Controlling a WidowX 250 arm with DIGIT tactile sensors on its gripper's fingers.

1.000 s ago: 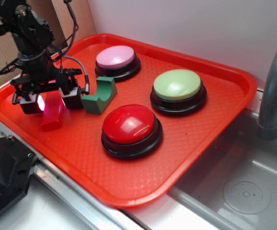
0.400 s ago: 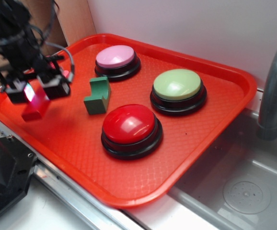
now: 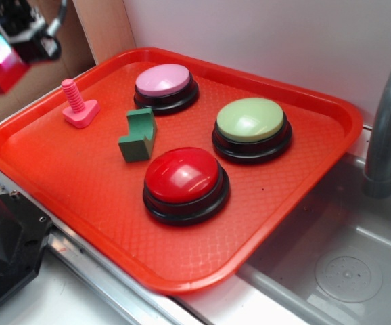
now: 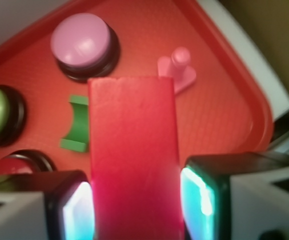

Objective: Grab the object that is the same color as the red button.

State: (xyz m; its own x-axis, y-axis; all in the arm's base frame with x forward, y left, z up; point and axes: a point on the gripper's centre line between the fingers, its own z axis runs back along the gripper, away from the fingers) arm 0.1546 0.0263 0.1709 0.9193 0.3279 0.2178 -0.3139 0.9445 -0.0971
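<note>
— Your claw [image 4: 134,200] is clamped on the small matte red rectangular block [image 4: 133,160]; what's left for you?

— Judging by this, very little. You have the block pinched between both glowing pads [image 4: 77,212], lifted clear of the orange plastic tray [image 3: 263,223] and well off to the far left of the glossy red dome button [image 3: 183,175], still above the tray.

— How does the block look?

— Plain, elongated, flat-faced, the same red as that button. Your pink plastic bolt [image 3: 78,105] and green notched block [image 3: 139,135] sit on the tray, left of the red button.
</note>
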